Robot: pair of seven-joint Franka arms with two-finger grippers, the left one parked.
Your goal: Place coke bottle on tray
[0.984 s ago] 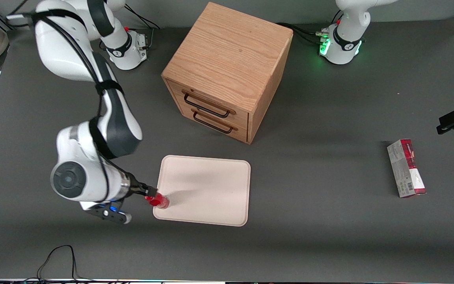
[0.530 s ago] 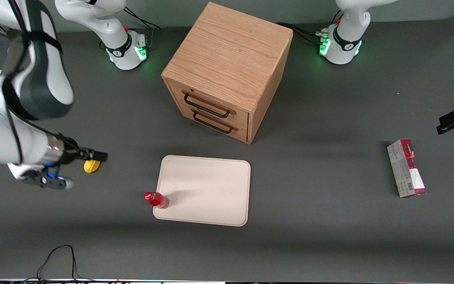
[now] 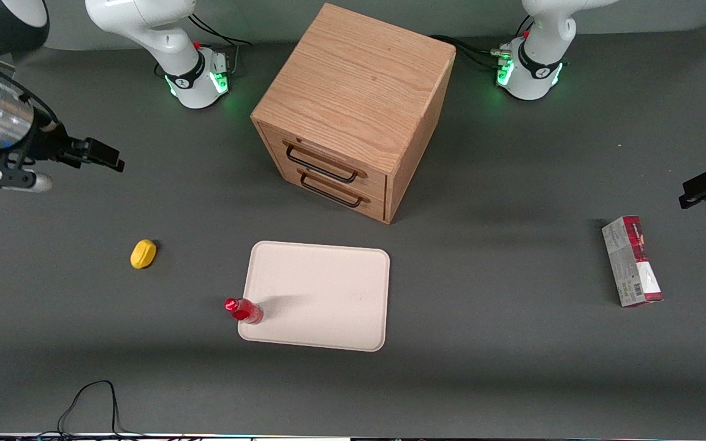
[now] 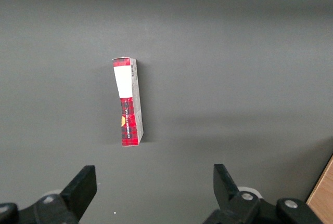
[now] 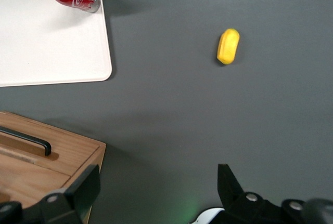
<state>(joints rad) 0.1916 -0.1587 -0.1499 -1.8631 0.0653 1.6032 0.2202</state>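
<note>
The coke bottle (image 3: pixel 244 310) stands upright on the tray (image 3: pixel 322 300) corner nearest the working arm; light, rigid, slick-looking, best gripped mid-body below its narrow neck; the gripper (image 3: pixel 105 154) hangs well apart, fingers spread, grasping nothing.

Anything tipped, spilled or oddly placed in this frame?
Nothing spilled. The coke bottle stands upright at the very corner of the tray, close to the rim. The gripper hangs open, well clear, toward the working arm's end.
</note>
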